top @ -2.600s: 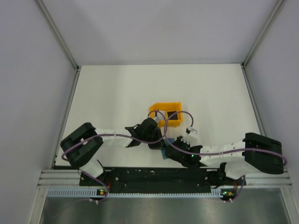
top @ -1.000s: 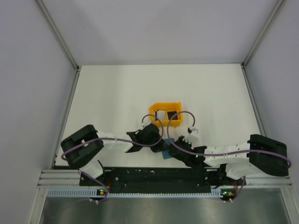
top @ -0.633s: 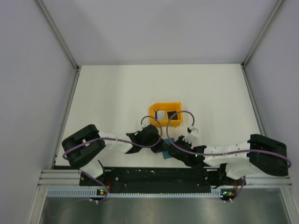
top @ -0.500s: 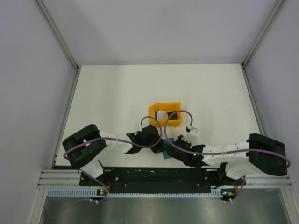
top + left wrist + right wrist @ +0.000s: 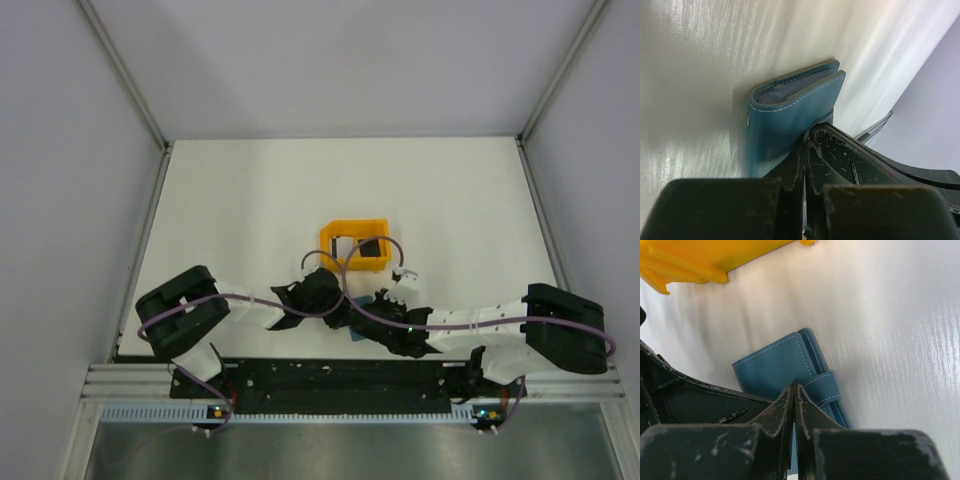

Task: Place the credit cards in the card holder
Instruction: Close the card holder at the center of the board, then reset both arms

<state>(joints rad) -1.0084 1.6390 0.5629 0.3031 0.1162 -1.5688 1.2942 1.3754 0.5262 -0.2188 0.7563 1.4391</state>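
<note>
Left pincer (image 5: 805, 142): fingers pressed together with only a hairline slit, and nothing shows between them. Its tips touch the near long edge of the card holder (image 5: 782, 115), right where the strap wraps over. The holder lies flat on the desk (image 5: 700, 60), just ahead of the tips. It is folded shut, with its spine away to the left and stacked inner sleeves showing at the far end.

Right pincer (image 5: 794, 389): fingers also together, tips resting on the holder's top face beside the strap. Cannot tell whether it pinches the strap. The holder sits directly under and ahead of these tips. The left pincer's black body is close on the left, nearly touching.

Orange tray (image 5: 700, 260): well ahead of the right pincer and apart from the holder.

Top view: both pincers meet over the holder, and blue parts of it peek out above and below them. The tray sits just beyond, with a dark card (image 5: 372, 247) inside on its right side. It is too small for detail.
</note>
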